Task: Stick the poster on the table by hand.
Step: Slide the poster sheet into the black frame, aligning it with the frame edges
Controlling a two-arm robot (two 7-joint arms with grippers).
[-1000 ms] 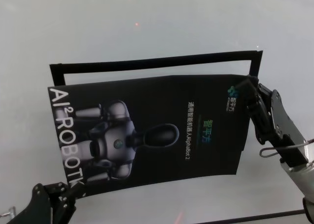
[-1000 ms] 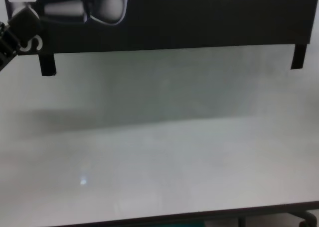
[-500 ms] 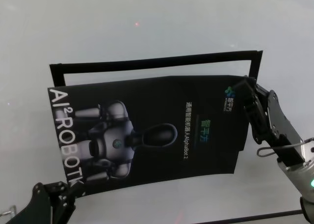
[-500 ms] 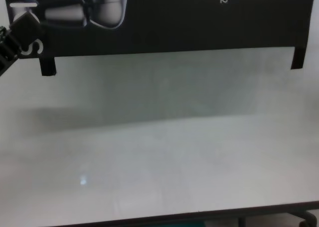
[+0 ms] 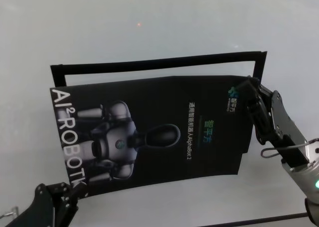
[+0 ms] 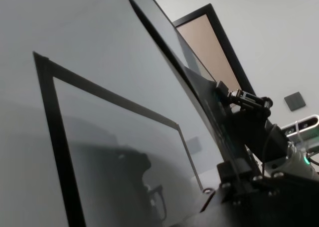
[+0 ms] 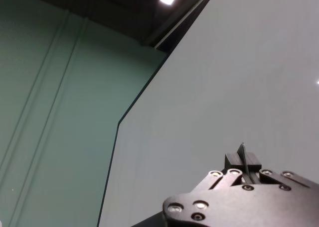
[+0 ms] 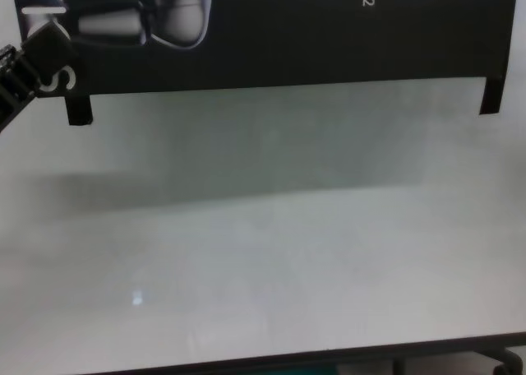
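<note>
Above the desk, roughly mid-way between its left and right edges, I'm holding the poster up off the surface; its shadow on the desk in chest view says it's not down yet. My right jaws are shut on the poster's far right corner, next to the teal logo. My left jaws are pinching the near left corner by the "ROBOT" lettering; tips are mostly hidden under the sheet, so closed is my best read, not certain. Black tape frame sits on the desk beyond the poster, w/ short tape tabs hanging off the near edge. To do it well: keep both corners level & sheet taut, line edges up w/ the frame, lower evenly so no bubble or skew, then press.
</note>
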